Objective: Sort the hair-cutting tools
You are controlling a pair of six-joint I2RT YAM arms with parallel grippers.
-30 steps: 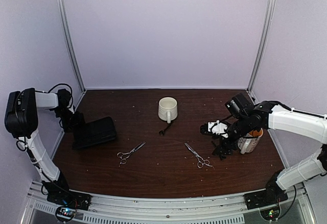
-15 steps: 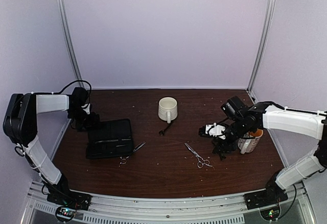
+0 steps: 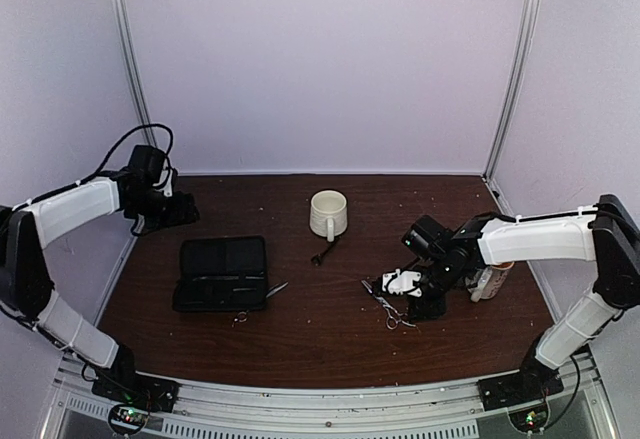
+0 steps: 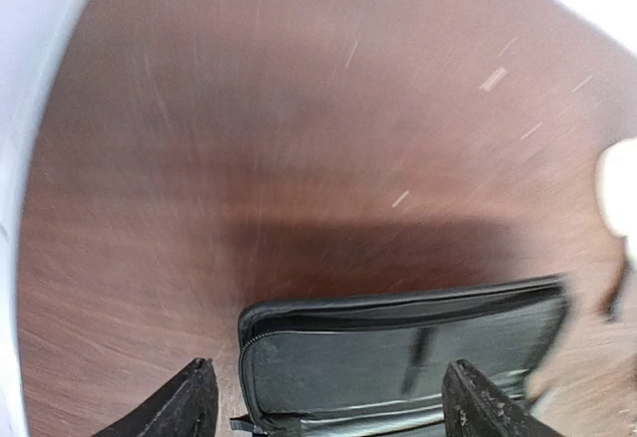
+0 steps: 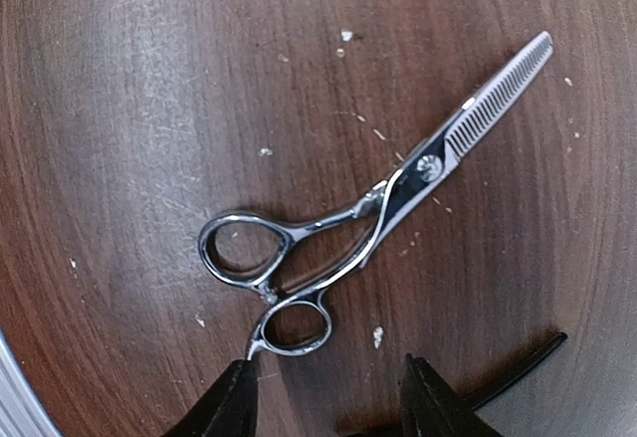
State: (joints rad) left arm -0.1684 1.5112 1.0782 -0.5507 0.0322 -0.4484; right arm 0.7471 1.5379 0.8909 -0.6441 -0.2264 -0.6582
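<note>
1. Scissors [image 5: 383, 203] lie flat at frame centre, rings toward lower left.
2. Right gripper [image 5: 323, 397], bottom edge: fingers spread, empty.
3. Advised: descend squarely, straddle the shanks beside the pivot, pinch firmly.
4. Left gripper [image 4: 333, 407]: spread, empty, above the case [image 4: 398, 347].

Scissors [image 3: 276, 287] partly hidden by the black case [image 3: 222, 273]

The dark wooden table [image 3: 300, 354] is carrying an open black case [image 3: 222, 274] at nine o'clock, and the case is lying over one pair of scissors [image 3: 277, 287]. A white mug [image 3: 328, 214] is standing at twelve, with a clip [image 3: 323, 254] lying just at its six. Thinning scissors [image 5: 368, 213] are lying at four, and a second mug [image 3: 495, 281] is standing at three.
</note>
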